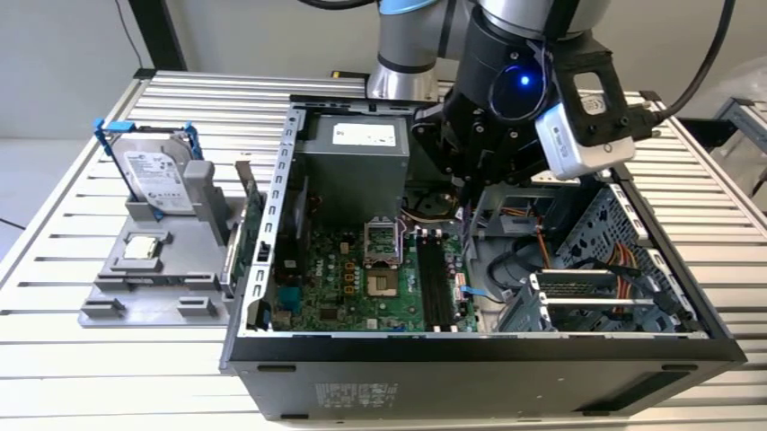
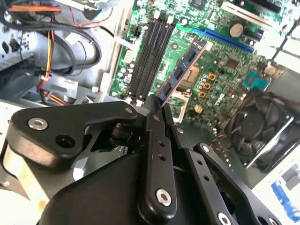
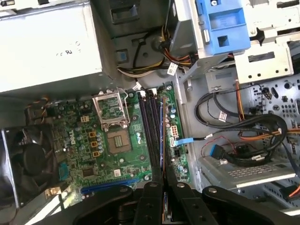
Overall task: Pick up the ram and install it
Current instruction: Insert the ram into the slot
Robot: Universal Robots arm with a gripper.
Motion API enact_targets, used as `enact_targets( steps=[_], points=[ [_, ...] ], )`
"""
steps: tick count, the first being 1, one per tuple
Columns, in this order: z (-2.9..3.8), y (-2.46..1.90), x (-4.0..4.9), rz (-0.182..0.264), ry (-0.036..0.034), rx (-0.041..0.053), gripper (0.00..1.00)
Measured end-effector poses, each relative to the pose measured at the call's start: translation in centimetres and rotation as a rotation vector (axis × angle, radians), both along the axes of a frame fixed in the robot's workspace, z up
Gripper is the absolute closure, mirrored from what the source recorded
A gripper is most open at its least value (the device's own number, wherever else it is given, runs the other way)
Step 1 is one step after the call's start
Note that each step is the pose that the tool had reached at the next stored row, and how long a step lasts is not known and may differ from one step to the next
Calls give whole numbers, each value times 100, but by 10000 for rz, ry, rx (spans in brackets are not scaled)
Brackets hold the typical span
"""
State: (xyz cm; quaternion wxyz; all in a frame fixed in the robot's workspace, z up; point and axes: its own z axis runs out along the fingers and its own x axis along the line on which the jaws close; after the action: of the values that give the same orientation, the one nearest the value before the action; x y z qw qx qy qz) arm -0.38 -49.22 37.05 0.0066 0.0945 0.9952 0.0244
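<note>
arm (image 1: 414,49): reaching downward from above | fingers (image 2: 153,123): pinched on ram (image 2: 182,70), pointing down

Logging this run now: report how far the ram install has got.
Done: the ram is picked up, clamped edge-on in the gripper's fingers. In hand: it hangs above the motherboard's black memory slots inside the open case. Left: it is not yet seated; the slots look empty.
</note>
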Motion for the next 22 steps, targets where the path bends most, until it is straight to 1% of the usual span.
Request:
enact_targets(
  steps=[1,6,13,18,22],
  points=[
    [-2,0,1,75,0,-3,100],
    [-9,0,1,81,-11,0,100],
    [-76,10,29,142,-12,2,100],
    [-105,20,47,224,1,60,100],
    [-135,29,56,505,2,85,100]
  ],
)
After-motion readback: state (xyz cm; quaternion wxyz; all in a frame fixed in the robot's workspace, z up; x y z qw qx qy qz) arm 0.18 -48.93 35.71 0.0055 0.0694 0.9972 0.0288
